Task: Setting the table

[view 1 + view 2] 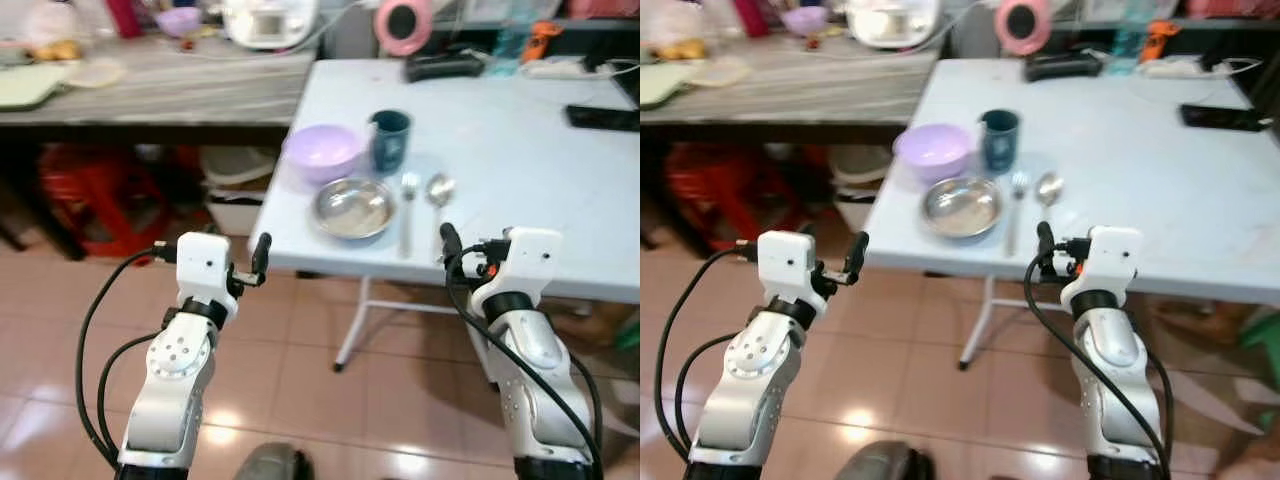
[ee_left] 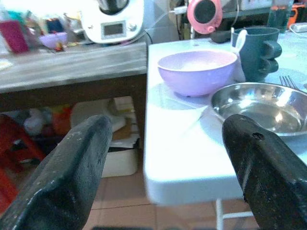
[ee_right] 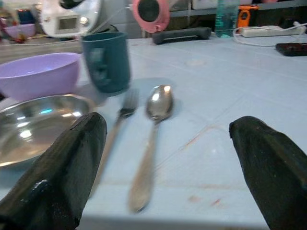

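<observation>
1. The far end of the pale blue table (image 1: 520, 150) is a jumble: a pink round thing (image 1: 404, 24), a dark flat case (image 1: 443, 67) and a black slab (image 1: 603, 117) at the right edge, cut off by the frame. I can't tell what any of them are.
2. The white appliance (image 2: 112, 20) on the grey side counter (image 1: 170, 88) has a small display, but nothing on it can be read. I see no legible writing anywhere.
3. The place setting sits near the table's front left corner: a steel plate (image 1: 352, 207) close to the edge, a lilac bowl (image 1: 322, 152) just behind it, and a dark teal mug (image 1: 390, 139) beside the bowl.
4. A fork (image 1: 408, 205) and a spoon (image 1: 439, 190) lie side by side just right of the plate, handles pointing towards the front edge.
5. The left gripper (image 1: 258, 258) hangs off the table, short of its front left corner, fingers (image 2: 72, 167) spread wide and holding nothing; the bowl and plate lie ahead of it.
6. The right gripper (image 1: 450, 245) hovers at the front edge, just in front of the spoon, fingers (image 3: 62, 167) likewise apart and empty, touching nothing.
</observation>
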Available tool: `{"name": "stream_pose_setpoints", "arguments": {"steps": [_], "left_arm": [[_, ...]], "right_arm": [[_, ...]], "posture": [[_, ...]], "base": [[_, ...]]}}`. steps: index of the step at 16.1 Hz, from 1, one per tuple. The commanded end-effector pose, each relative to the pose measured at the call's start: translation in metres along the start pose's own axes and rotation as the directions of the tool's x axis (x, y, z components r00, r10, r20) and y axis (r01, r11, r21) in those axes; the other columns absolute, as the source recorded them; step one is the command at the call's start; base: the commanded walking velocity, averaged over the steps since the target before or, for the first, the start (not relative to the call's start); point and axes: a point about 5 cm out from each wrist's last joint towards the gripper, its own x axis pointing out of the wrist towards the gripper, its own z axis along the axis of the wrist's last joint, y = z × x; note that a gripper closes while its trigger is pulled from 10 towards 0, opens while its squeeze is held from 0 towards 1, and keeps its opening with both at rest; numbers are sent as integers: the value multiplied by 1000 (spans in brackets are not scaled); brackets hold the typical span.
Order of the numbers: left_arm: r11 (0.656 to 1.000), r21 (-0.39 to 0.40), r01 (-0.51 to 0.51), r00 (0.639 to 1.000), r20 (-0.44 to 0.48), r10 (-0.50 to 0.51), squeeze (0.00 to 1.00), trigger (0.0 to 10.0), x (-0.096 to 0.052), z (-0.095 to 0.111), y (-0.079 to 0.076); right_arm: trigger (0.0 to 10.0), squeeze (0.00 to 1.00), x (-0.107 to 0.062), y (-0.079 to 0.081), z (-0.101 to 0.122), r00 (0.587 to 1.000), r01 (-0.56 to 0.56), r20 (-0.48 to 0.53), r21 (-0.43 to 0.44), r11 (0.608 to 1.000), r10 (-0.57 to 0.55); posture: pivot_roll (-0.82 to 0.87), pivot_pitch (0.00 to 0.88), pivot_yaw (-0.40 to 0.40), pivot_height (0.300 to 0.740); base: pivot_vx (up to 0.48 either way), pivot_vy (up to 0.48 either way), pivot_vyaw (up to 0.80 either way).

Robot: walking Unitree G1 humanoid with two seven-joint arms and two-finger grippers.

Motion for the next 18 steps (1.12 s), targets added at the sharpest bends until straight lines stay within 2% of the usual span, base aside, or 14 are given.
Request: {"name": "stream_pose_setpoints", "arguments": {"steps": [1, 4, 6, 12, 18], "left_arm": [[999, 11, -31, 1000, 5, 31, 0, 10000, 0, 1, 5], [998, 13, -64, 998, 11, 64, 0, 10000, 1, 3, 9], [998, -29, -56, 998, 8, 56, 0, 10000, 1, 2, 10], [995, -10, -100, 994, 40, 101, 0, 10000, 4, 10, 15], [996, 7, -90, 995, 38, 90, 0, 10000, 3, 10, 14]], "right_arm": [[10000, 0, 0, 8, 4, 1000, -26, 16, 6, 1000, 26], [10000, 0, 0, 8, 4, 999, -28, 20, 6, 1000, 28], [10000, 0, 0, 8, 6, 999, -30, 25, 3, 1000, 30], [10000, 0, 2, 18, 16, 993, -98, 64, -6, 995, 98], [10000, 0, 0, 15, 15, 995, -84, 61, -9, 996, 85]], "posture": [[-18, 74, 54, 740], [-19, 76, 53, 740], [-19, 82, 53, 740], [-19, 87, 54, 740], [-20, 96, 55, 740]], "base": [[337, 0, 0], [0, 0, 0], [0, 0, 0], [0, 0, 0], [0, 461, 0]]}}
